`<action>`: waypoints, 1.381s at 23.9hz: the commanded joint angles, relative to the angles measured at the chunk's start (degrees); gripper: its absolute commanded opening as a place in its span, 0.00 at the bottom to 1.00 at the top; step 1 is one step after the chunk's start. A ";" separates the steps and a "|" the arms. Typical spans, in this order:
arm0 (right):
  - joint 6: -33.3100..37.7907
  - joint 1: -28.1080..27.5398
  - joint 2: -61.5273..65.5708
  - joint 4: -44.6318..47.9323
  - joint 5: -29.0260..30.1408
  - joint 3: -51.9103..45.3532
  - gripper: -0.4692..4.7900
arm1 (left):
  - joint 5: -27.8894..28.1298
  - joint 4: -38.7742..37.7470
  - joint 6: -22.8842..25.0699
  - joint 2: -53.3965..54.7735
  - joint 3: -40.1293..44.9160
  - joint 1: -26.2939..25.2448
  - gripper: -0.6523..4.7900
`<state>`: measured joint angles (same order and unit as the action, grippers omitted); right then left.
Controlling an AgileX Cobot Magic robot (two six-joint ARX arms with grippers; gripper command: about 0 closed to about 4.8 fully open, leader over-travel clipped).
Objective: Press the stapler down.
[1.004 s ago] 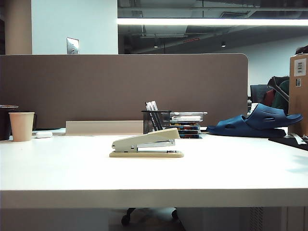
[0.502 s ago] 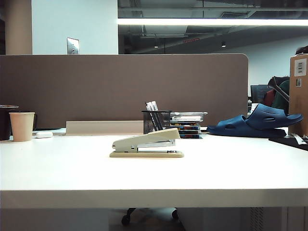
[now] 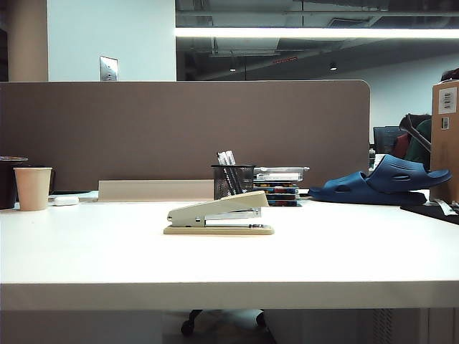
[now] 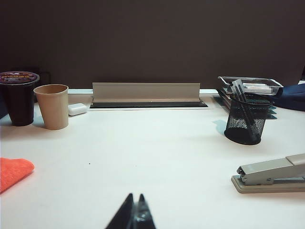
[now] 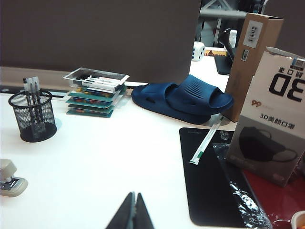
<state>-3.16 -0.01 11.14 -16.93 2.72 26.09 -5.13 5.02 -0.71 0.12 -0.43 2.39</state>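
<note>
Wrist views: left tool (image 4: 135,213), right tool (image 5: 133,210) closed, well above table (image 4: 143,157).

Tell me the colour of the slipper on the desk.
Dark blue. The slipper shows best in the right wrist view.

surface: white desk (image 3: 344,258) | behind: brown partition (image 3: 179,129) | ceiling: lit strip light (image 3: 315,32) | wall: pale (image 3: 107,36)

From my seat the feed is sharp but contrasty: a ceiling light strip (image 3: 315,32) glares white overhead, the table (image 3: 215,258) ahead of the left gripper (image 4: 134,217) and right gripper (image 5: 133,212) washes out pale, and the partition (image 3: 179,129) beyond stays dim.
</note>
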 commanded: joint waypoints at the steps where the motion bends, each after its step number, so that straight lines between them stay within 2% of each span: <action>1: 0.59 0.04 -3.74 0.92 0.26 -2.75 0.07 | -0.26 0.87 0.24 0.00 -0.11 0.02 0.11; 8: 0.59 0.04 -11.43 4.46 1.22 -9.35 0.07 | -0.26 0.92 0.24 0.00 -0.09 0.02 0.11; 12: 0.59 0.07 -11.26 6.67 1.27 -11.89 0.07 | -0.26 0.92 0.24 0.00 -0.09 0.02 0.11; 22: 0.13 0.07 -11.26 22.18 -0.46 -24.79 0.07 | -0.24 1.11 0.24 0.00 -0.09 0.02 0.11; 33: 0.13 0.04 -11.26 22.16 -0.44 -26.10 0.07 | -0.20 0.85 0.24 0.00 -0.09 0.02 0.11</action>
<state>-2.90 0.05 0.25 4.47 2.55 0.30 -5.15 5.30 -0.71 0.12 -0.40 2.39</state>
